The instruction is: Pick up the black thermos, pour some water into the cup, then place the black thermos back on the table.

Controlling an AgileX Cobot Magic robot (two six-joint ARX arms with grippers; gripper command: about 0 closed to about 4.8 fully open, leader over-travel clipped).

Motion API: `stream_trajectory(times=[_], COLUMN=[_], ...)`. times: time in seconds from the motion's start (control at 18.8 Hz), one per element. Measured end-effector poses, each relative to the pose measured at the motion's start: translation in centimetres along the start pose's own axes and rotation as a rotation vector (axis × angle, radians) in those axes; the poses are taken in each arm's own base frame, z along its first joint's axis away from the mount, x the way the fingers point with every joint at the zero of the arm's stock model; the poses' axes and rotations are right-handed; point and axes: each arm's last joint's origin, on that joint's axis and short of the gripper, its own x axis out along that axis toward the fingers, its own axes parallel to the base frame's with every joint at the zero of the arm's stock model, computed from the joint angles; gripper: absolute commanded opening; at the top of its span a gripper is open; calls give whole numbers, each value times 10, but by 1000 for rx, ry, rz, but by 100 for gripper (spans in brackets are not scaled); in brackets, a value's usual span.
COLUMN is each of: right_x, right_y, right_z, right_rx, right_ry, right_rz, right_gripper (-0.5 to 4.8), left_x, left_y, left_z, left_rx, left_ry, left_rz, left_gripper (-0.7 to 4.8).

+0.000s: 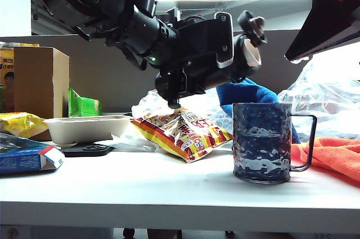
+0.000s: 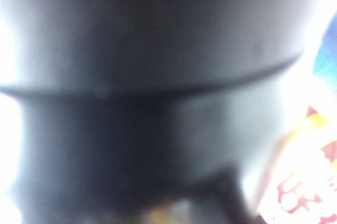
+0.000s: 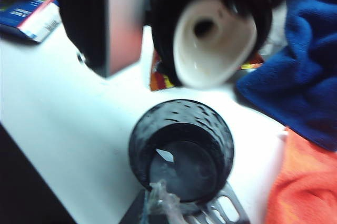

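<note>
Left gripper (image 1: 222, 39) clamped on thermos (image 1: 197, 59), held tipped near level above table (image 1: 140, 185), spout (image 3: 210, 42) over cup (image 1: 262, 143). Cup upright near front edge, toward right end, beside orange cloth (image 1: 332, 154). Right gripper (image 3: 184, 208) closed, empty, raised above cup rim. Snack bag (image 1: 180, 132) and bowl (image 1: 87, 128) behind, toward left.
</note>
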Motion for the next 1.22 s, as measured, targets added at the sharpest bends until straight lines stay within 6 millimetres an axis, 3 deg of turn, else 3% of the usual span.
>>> stream_trajectory(times=[0.37, 1.22], right_x=[0, 1], right_y=[1, 2], right_z=[1, -8], right_rx=[-2, -27], right_ry=[-8, 60], right_rz=[30, 43], right_gripper=[-1, -1], left_x=[0, 0], left_y=[1, 14], left_z=[-1, 0], left_rx=[231, 488], left_ry=[-43, -168], left_rz=[6, 141], left_gripper=[-6, -6])
